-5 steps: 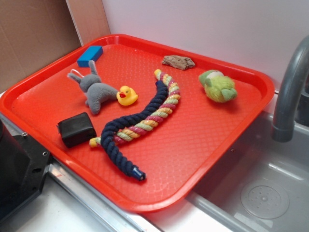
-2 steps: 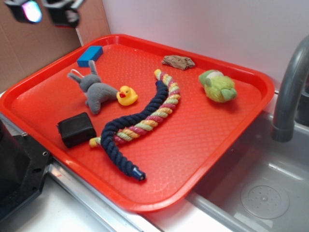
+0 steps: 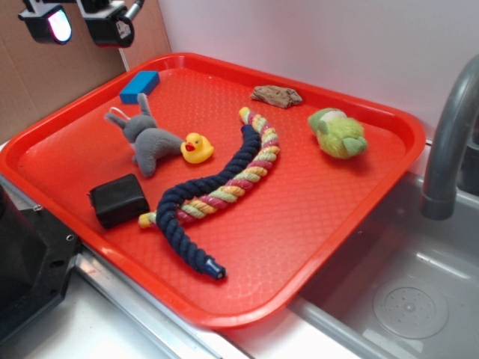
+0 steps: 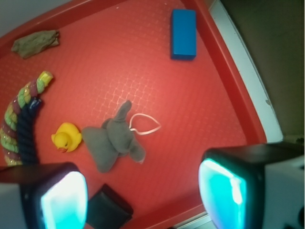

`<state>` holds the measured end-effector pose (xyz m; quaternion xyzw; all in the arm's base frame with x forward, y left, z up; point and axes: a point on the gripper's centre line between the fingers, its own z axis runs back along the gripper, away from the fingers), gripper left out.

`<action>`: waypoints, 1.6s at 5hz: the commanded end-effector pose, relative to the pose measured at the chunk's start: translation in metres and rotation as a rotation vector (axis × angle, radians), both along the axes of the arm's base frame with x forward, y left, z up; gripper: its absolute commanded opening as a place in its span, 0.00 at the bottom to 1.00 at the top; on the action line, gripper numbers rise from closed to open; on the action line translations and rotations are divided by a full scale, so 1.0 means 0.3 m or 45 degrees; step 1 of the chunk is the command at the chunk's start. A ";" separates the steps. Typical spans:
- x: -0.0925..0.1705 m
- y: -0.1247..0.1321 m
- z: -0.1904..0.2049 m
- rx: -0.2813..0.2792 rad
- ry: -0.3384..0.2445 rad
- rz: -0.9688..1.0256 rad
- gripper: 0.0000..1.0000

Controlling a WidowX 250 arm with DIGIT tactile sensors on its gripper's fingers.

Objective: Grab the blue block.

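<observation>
High above the far left corner of the red tray (image 3: 224, 299), my hand (image 3: 82, 22) hangs with its two pads spread wide and nothing between them; I am only at the approach, with the grasp not yet begun. The blue block (image 3: 140, 86) lies flat in that same corner, close to the tray's raised rim and well apart from the grey plush bunny (image 3: 148, 138), the yellow duck (image 3: 196, 147) and the black box (image 3: 118, 200) nearer the front edge. As I judge it, the next move calls for me to travel over the block, turn so the pads straddle its narrow width rather than its length, and come straight down, minding the rim beside it, which could catch the outer pad. The exterior view shows how high I am and how the whole tray sits beside the sink (image 3: 404, 299), with the navy rope (image 3: 202, 217), the striped rope (image 3: 247, 168), the green plush (image 3: 338, 133) and a brown scrap (image 3: 275, 96) spread across it. The wrist view shows what that one cannot: the block (image 4: 184, 33) seen from above, its long axis plain, lying ahead of my pads (image 4: 224, 191) rather than between them, and the bunny's white loop (image 4: 145, 125) trailing toward it but not reaching it.
</observation>
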<state>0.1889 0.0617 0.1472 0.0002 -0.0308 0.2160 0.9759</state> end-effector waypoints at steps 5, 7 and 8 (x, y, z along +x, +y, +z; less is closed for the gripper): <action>0.256 0.337 -0.332 0.002 -0.006 0.250 1.00; 0.265 0.349 -0.398 0.014 0.021 0.227 1.00; 0.288 0.303 -0.456 0.000 0.003 0.186 0.97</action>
